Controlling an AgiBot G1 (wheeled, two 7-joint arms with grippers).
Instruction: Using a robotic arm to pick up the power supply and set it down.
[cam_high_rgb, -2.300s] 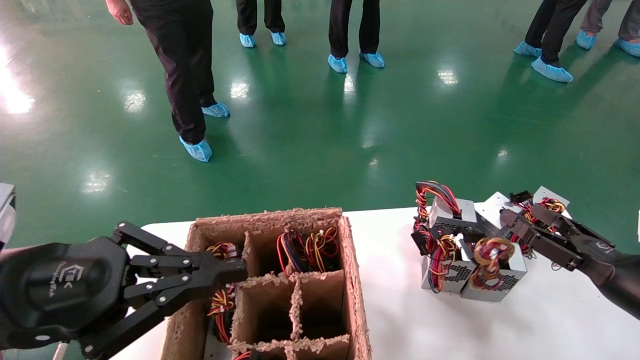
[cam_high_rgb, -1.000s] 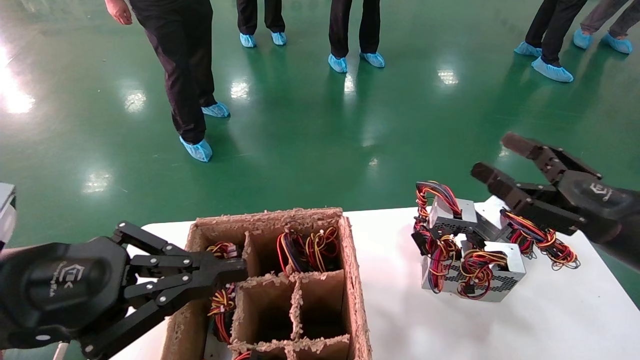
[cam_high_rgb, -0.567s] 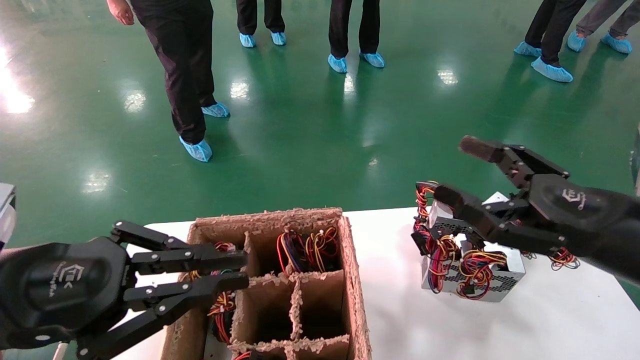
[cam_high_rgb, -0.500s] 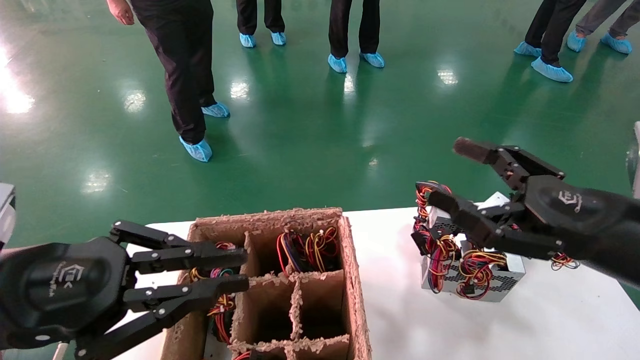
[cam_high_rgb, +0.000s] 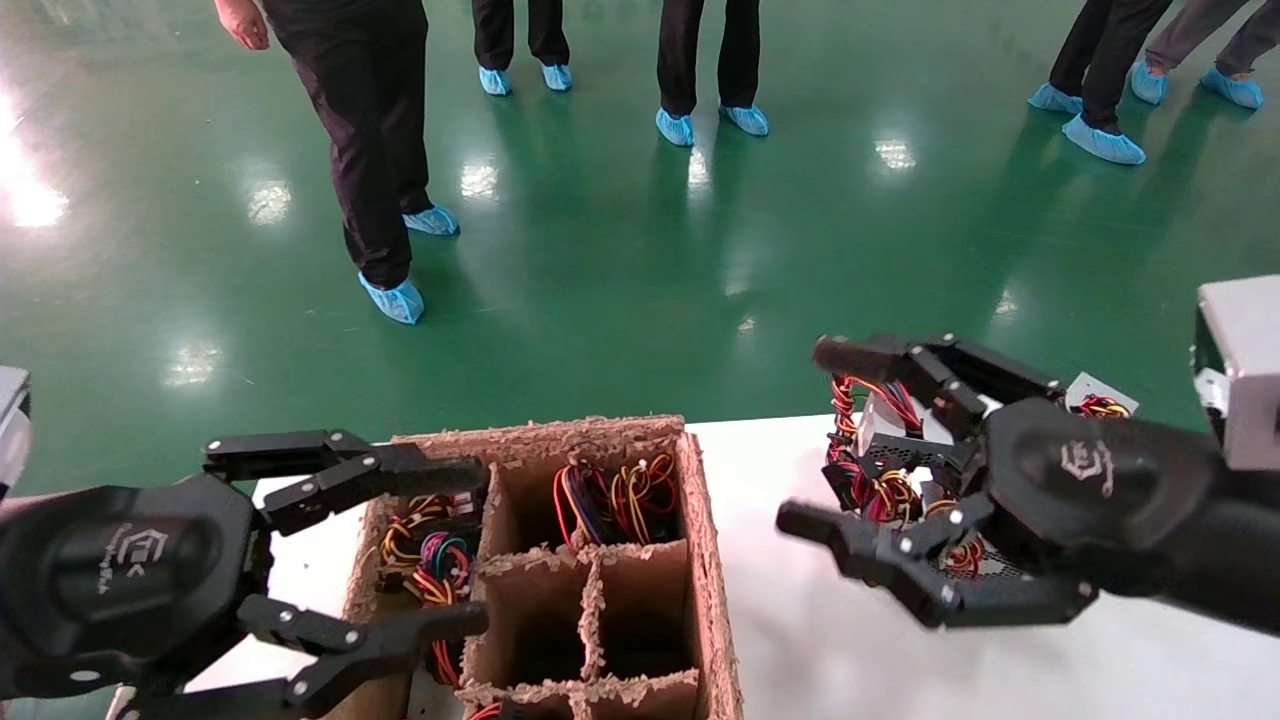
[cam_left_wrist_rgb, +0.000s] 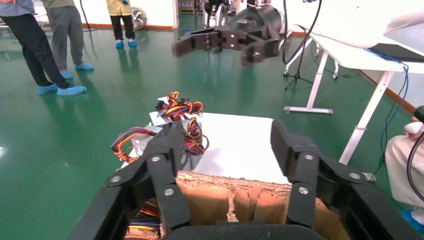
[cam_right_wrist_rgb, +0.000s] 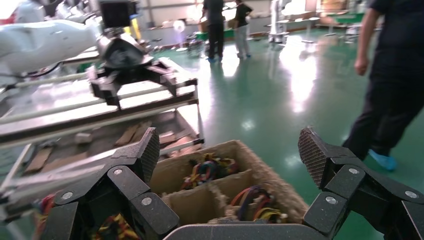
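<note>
so the right gripper let go of the power supply it had hold of on the table, lifted off, and has now swung in toward the cardboard box, jaws spread wide and empty. the left gripper went from nearly pinched together over the box's left compartments to about half open, uncovering more of the wires in there.
</note>
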